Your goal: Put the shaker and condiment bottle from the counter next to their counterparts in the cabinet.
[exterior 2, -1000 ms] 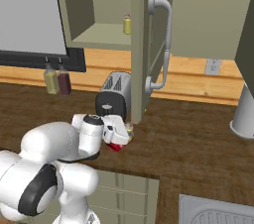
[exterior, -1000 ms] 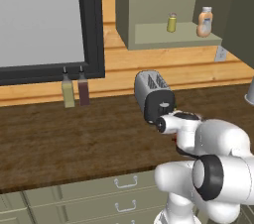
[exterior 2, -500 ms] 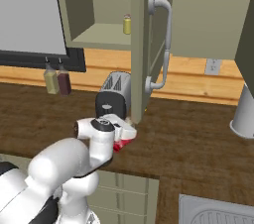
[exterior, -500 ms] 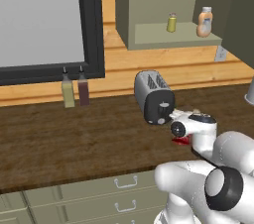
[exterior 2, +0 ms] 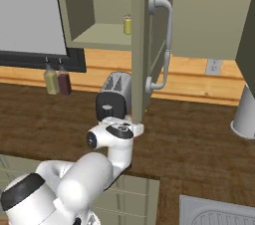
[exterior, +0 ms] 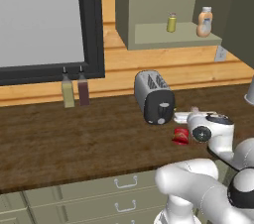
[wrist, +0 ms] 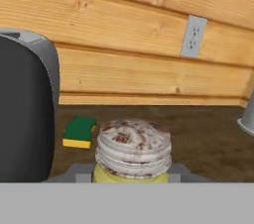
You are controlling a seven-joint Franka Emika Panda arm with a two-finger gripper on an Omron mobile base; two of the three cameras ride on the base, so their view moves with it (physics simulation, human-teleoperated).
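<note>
Since the hand view has the shaker (wrist: pixel 133 152) sitting dead centre at the bottom with its pale speckled cap up close and yellow body just below, between the grey finger parts, I read the gripper (exterior: pixel 194 114) as clamped on the shaker, low over the counter (exterior: pixel 74 139) just right of the toaster (exterior: pixel 155 96). My take: it's tiny, rigid and light, so lift load is nothing; the risk is a small smooth cylinder twisting or popping out. Best hold is on the body below the ribbed cap, squeezing across the diameter, kept upright. The condiment bottle (exterior: pixel 180 136) sits on the counter beside the hand, near the toaster's front corner. Their counterparts (exterior: pixel 171 22) stand on the shelf of the cabinet (exterior: pixel 163 34); the peach bottle (exterior: pixel 204 22) is near the shelf's right end.
</note>
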